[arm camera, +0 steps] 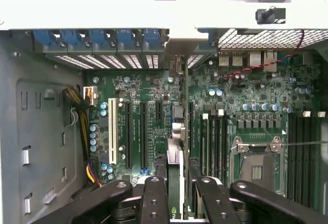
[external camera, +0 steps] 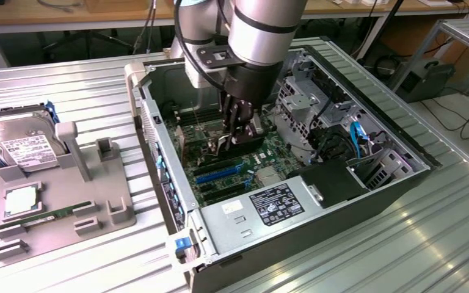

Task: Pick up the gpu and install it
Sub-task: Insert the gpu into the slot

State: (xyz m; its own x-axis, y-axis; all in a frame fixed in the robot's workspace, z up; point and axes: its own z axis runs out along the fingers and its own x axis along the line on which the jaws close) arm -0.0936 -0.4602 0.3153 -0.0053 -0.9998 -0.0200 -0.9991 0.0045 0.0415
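Note:
The gpu (arm camera: 175,165) is a thin dark card seen edge-on between my fingers (arm camera: 154,196), its metal bracket end (arm camera: 177,65) reaching toward the rear slot openings of the case. My gripper (arm camera: 177,198) is shut on the gpu. In the exterior view the gripper (external camera: 239,137) is lowered inside the open computer case (external camera: 365,189), holding the card (external camera: 218,146) upright just above the green motherboard (external camera: 247,168), over its expansion slots (arm camera: 143,131). I cannot tell whether the card's edge touches a slot.
A grey tray (external camera: 108,201) at the exterior view's left holds a silver hard drive (external camera: 22,143), a processor chip (external camera: 21,201) and a green memory stick (external camera: 43,217). Inside the case are the power supply (external camera: 275,204), drive cage (external camera: 304,101), cables (external camera: 356,137) and CPU socket (arm camera: 256,165).

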